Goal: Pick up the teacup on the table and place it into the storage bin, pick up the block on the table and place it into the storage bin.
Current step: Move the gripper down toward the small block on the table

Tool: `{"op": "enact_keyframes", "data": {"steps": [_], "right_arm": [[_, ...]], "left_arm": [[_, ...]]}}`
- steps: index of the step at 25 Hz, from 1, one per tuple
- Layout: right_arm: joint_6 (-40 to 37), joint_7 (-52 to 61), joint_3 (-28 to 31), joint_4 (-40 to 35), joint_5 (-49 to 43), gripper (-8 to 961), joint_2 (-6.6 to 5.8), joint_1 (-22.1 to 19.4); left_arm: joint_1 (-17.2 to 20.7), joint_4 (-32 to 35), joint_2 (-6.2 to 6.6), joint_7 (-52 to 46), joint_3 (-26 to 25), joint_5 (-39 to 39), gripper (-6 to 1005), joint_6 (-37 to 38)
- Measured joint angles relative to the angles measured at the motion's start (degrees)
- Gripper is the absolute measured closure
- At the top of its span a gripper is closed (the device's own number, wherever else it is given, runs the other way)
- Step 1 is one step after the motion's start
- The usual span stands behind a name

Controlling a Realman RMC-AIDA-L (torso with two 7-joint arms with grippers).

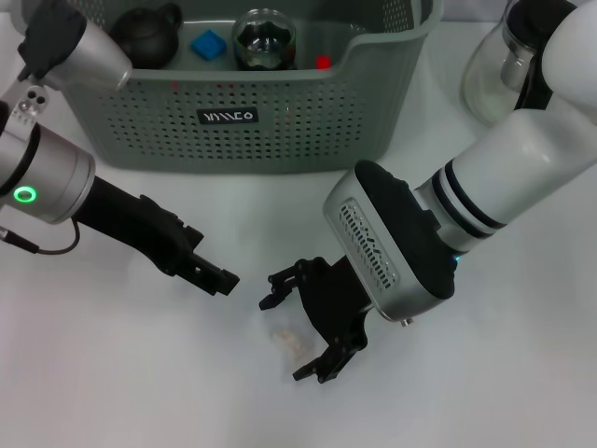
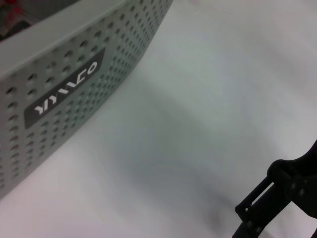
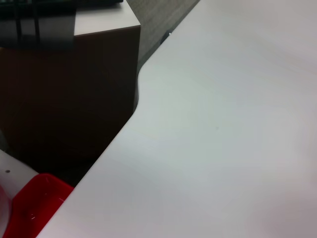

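Observation:
The grey-green storage bin (image 1: 280, 140) stands at the back of the white table, and its perforated wall with the white logo (image 2: 64, 94) fills part of the left wrist view. Inside it lie a rounded glass teacup (image 1: 264, 39), a blue block (image 1: 210, 45), a small red piece (image 1: 323, 63) and a dark teapot (image 1: 149, 35). My right gripper (image 1: 291, 329) hovers open just above the table in front of the bin, holding nothing. A small pale object (image 1: 287, 340) lies on the table between its fingers. My left gripper (image 1: 213, 275) is low to the left of it, empty.
A glass teapot (image 1: 494, 65) stands at the back right beside the bin. The right wrist view shows the table's curved edge (image 3: 136, 99), a dark cabinet (image 3: 69, 99) beyond it and a red container (image 3: 34, 208) below.

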Motion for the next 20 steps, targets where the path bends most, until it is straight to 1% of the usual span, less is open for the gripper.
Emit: {"op": "enact_keyframes", "data": {"steps": [12, 20], "right_arm": [[1.49, 0.43, -0.88, 1.79, 1.78, 21, 0.06, 0.1], [2.7, 0.73, -1.65, 2.13, 2.47, 208, 0.2, -0.14]], "left_arm": [[0.05, -0.23, -0.13, -0.28, 0.0, 0.01, 51, 0.89], [0.03, -0.23, -0.1, -0.32, 0.0, 0.01, 51, 1.15]]}}
